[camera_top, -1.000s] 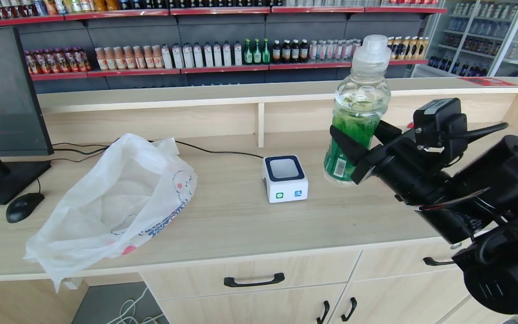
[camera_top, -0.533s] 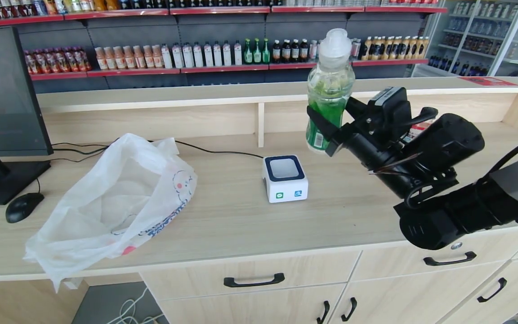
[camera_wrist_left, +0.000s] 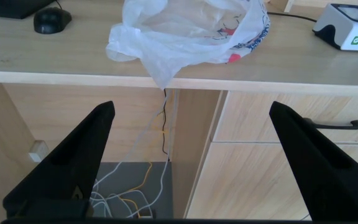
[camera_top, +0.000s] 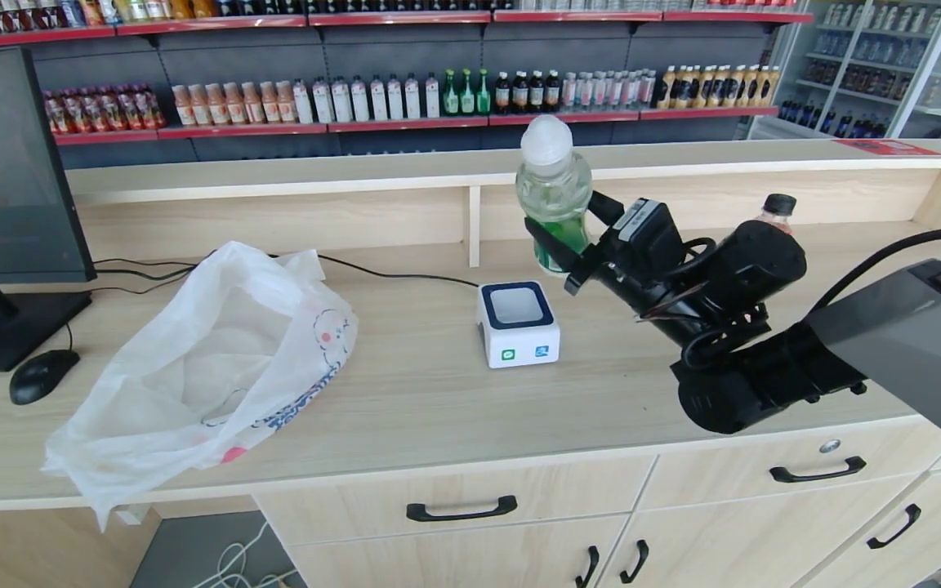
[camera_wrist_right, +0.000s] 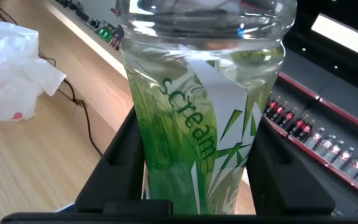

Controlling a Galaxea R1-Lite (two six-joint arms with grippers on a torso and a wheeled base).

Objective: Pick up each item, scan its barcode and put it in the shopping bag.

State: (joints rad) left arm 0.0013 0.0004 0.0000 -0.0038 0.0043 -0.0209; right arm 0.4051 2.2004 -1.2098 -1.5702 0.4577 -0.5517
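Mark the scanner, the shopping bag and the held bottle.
scanner (camera_top: 514,307), head view, glass window on top
shopping bag (camera_top: 217,359), head view, middle of the crumpled plastic
bottle (camera_top: 554,196), head view, clear body above the green label

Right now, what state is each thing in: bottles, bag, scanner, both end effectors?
Green bottle: upright, capped, gripped around its lower half.
Right end effector: shut on the green bottle.
Left end effector: open, empty.
Shopping bag: lying slumped, mouth open.
Scanner: window facing up, uncovered.
Black-capped bottle: upright, capped, mostly hidden.
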